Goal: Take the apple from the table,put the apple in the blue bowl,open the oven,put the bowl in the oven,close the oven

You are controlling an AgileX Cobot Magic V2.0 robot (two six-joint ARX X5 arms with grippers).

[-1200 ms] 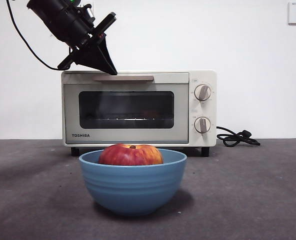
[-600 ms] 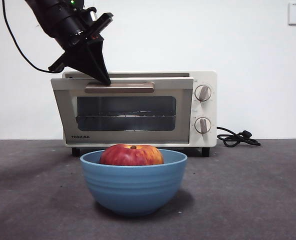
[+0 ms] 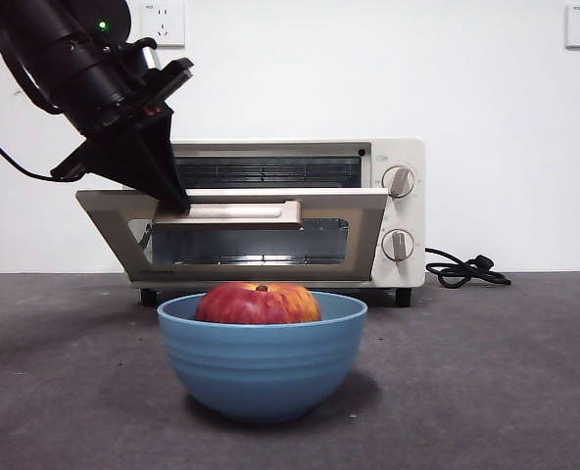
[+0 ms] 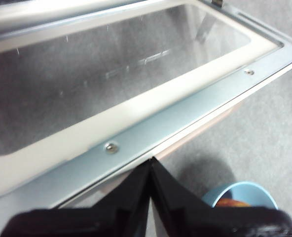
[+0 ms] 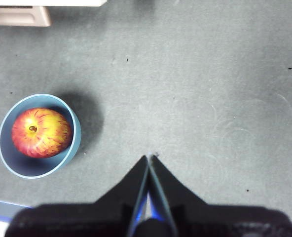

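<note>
A: Where's the apple point(image 3: 258, 303)?
B: Centre frame, red with yellow streaks, inside the ridged matte blue bowl point(image 3: 261, 367).
A: And the tools?
B: Left tool point(image 3: 177, 204) clenched, tip on the half-open cream oven point(image 3: 398, 211)'s tan handle point(image 3: 233, 211); right tool point(image 5: 149, 159) clenched above the mottled desk point(image 5: 210, 98).

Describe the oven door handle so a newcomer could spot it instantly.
Find the cream-white toaster oven at the back of the dark grey table. Its glass door hangs half open; the tan bar handle runs along the door's top edge, under the left gripper.
</note>
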